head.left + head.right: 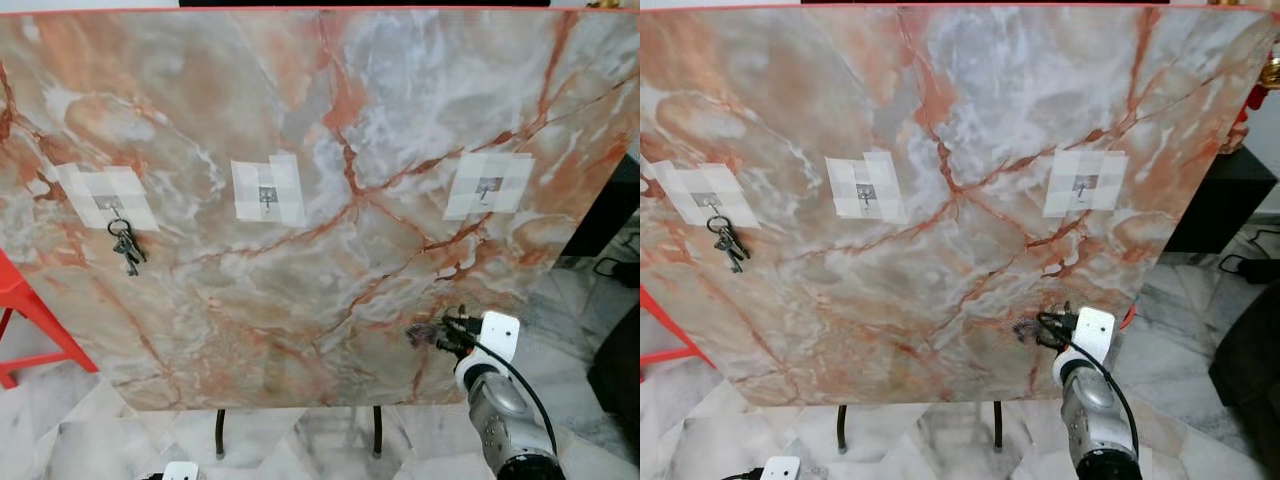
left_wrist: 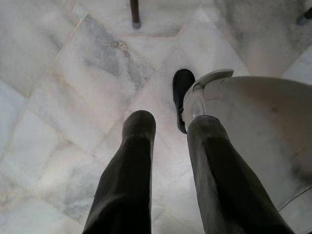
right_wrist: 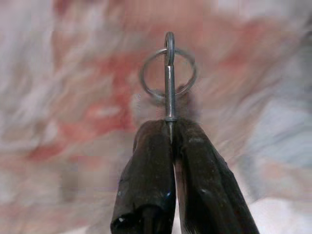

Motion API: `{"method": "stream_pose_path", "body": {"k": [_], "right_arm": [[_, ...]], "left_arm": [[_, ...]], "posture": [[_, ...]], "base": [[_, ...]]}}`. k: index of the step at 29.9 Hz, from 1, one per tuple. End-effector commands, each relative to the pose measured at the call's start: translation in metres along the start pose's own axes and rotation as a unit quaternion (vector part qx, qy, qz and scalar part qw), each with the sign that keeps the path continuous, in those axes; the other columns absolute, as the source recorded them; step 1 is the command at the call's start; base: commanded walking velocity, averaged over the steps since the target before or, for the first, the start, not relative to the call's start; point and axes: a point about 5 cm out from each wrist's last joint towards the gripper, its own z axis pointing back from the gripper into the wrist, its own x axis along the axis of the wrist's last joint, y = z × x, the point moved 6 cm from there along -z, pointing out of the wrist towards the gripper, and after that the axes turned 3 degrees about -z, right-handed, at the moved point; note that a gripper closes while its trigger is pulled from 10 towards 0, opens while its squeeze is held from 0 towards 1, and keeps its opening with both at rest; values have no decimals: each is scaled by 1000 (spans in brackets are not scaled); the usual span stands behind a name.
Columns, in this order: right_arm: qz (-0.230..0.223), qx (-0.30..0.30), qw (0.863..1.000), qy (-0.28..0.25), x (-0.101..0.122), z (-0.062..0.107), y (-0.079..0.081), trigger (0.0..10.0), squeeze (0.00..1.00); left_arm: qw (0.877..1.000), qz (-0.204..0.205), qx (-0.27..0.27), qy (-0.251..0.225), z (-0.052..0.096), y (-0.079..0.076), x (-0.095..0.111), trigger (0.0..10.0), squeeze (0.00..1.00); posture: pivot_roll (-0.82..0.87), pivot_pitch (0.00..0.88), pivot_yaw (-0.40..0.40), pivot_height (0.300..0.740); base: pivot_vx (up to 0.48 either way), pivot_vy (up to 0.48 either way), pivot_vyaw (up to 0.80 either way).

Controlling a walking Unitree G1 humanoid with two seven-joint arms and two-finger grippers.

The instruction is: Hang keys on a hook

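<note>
Right gripper (image 3: 170, 127): fingers clamped on a key (image 3: 169, 90), low against the marble board (image 1: 300, 120).
Left gripper (image 2: 170, 141): hung apart, empty, above floor.

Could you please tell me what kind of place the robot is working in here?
Probably a room in a home, set up as a practice spot: a marble-patterned board on legs carries taped-on hooks, one already holding keys, above a marble tile floor. The right claw holds a key.

Bare marble board (image 1: 330, 130) is lying open between the right gripper (image 1: 432, 334) and the free middle hook (image 1: 267, 194) and right hook (image 1: 489, 185); hanging keys (image 1: 127, 247) are already occupying the left hook (image 1: 110, 204)
</note>
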Motion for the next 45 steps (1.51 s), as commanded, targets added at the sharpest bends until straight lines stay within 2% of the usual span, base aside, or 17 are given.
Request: {"method": "stream_pose_path", "body": {"k": [1,3,8,9,12,14,15,18,23,26,28,30,33,37,39,43,45], "right_arm": [[-15,-22,998,-48,30,-1,-2,10000,0],[-18,-50,997,-59,35,3,-11,10000,0],[-23,-78,994,-72,39,9,-19,10000,0],[-27,-101,991,-83,42,13,-25,10000,0],[-28,-117,988,-93,47,16,-29,10000,0],[-26,-123,986,-110,58,21,-28,10000,0],[-13,-117,984,-130,70,25,-23,10000,0],[11,-103,981,-162,86,32,-12,10000,0],[33,-71,978,-195,101,46,8,10000,0],[50,-60,976,-202,104,55,14,10000,0],[49,-70,975,-203,104,60,9,10000,0],[51,-98,973,-201,103,71,-4,10000,0],[52,-104,973,-197,101,76,-7,10000,0],[77,-60,972,-214,107,77,15,10000,0],[73,-41,974,-210,108,75,26,10000,0],[50,-40,981,-184,100,69,26,10000,0],[55,-34,981,-182,99,68,27,10000,0]], "left_arm": [[1000,-2,2,5,0,1,-3,10000,0],[1000,2,2,4,0,1,-3,10000,0],[1000,2,2,3,0,2,-2,10000,0],[1000,5,2,2,0,2,-2,10000,0],[1000,6,2,2,0,2,-2,10000,0],[1000,6,3,1,0,3,-2,10000,0],[1000,6,3,0,0,3,-1,10000,0],[1000,5,3,0,1,3,-1,10000,0],[1000,3,1,0,1,3,-1,10000,0],[1000,4,0,-1,1,3,-1,10000,0],[1000,4,0,0,1,3,-1,10000,0],[1000,3,-1,-1,1,3,-1,10000,0],[1000,0,-2,0,1,3,-1,10000,0],[1000,-3,-4,0,1,3,-1,10000,0],[1000,-1,-4,-1,1,4,0,10000,0],[1000,11,0,-5,0,5,2,10000,0],[1000,11,1,-5,0,5,2,10000,0]], "posture": [[-31,0,-54,740],[-33,0,-52,740],[-40,0,-45,740],[-36,0,-44,740],[-33,0,-44,740],[-32,0,-43,740],[-35,0,-41,740],[-38,0,-39,740],[-36,0,-41,740],[-34,0,-43,740],[-34,0,-44,740],[-44,0,-37,740],[-50,0,-33,740],[-50,0,-31,740],[-44,0,-32,740],[-38,0,-31,740],[-41,0,-29,740]], "base": [[0,0,0],[0,0,0],[0,0,0],[0,0,0],[0,0,0],[0,0,0],[0,0,0],[0,0,0],[0,0,0],[0,0,0],[0,0,0],[0,0,0],[0,0,0],[0,0,0],[0,0,0],[0,0,0],[0,0,0]]}}
